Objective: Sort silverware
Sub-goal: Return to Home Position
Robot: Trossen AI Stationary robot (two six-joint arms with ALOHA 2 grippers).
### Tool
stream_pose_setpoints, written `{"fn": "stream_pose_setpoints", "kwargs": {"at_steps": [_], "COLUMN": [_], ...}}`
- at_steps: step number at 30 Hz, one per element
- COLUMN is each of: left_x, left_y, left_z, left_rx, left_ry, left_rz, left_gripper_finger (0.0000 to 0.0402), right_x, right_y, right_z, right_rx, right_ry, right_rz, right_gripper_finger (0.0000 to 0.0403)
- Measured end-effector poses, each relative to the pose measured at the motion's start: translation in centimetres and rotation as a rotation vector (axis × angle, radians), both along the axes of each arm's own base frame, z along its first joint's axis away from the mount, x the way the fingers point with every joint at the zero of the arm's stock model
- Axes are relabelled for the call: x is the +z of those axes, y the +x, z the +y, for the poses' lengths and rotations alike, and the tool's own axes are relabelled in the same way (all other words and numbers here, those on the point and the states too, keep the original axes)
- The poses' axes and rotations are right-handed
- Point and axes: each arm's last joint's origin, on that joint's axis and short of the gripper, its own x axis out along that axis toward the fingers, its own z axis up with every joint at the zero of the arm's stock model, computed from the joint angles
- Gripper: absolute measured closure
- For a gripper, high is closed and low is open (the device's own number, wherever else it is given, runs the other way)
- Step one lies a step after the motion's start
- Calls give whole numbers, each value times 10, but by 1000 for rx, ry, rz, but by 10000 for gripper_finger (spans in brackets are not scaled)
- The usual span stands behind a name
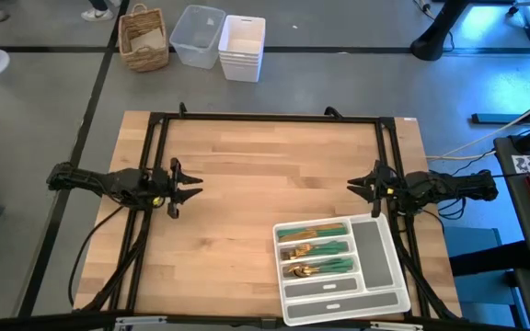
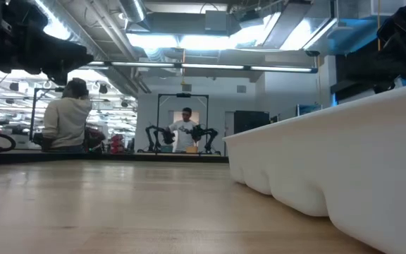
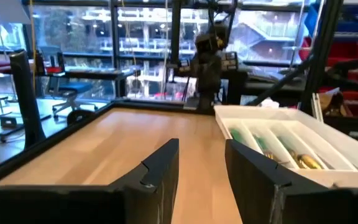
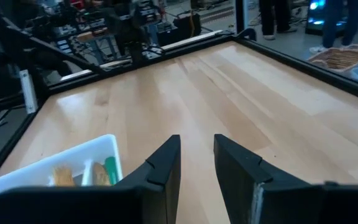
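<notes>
- Light wooden table top (image 1: pixel 247 165) lies bare and open between the two arms, bounded by a black metal frame (image 1: pixel 265 117) along its edges.
- At the front right corner sits the white compartmented plastic tray (image 1: pixel 386 257). It is turned slightly askew, with its outer wall close to the right-hand rail and its near wall close to the front edge.
- The silverware (image 1: pixel 318 248), pieces with gold metal heads and slim green handles, lies in three long compartments side by side in the tray's rear part. The heads point toward the table's middle and the handles toward the right, except in the rearmost compartment, where the pieces lie both ways.
- Just behind the tray, at the right edge, the right gripper (image 1: pixel 362 184) hovers facing inward, its fingers parted with nothing between them.
- Across the open wood, at the left edge and well apart from the tray, the left gripper (image 1: pixel 187 188) faces inward, fingers spread and holding nothing.
- Beyond the far edge, on the grey floor, stand a woven wicker basket (image 1: pixel 144 39), a clear plastic bin (image 1: pixel 197 35) and a stack of white containers (image 1: pixel 242 48).
- Farther into the room, the low view shows a seated person (image 2: pixel 65 120) with back turned, and a standing person (image 2: pixel 186 130) behind a second pair of dark arms.
</notes>
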Motion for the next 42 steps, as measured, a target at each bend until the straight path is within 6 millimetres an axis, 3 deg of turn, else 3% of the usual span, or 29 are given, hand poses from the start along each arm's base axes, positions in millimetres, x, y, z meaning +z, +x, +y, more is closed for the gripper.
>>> {"fn": "stream_pose_setpoints", "kwargs": {"at_steps": [9, 42], "left_x": [-1, -1], "left_y": [1, 1], "left_z": [0, 0], "left_rx": [0, 0], "left_ry": [3, 2], "left_rz": [14, 15], "left_gripper_finger": [276, 276], "right_x": [-1, -3], "right_y": [-1, -1], "right_z": [-3, -3], "right_rx": [-112, -115], "right_ry": [-28, -13], "right_rz": [12, 24], "right_gripper_finger": [304, 304]}}
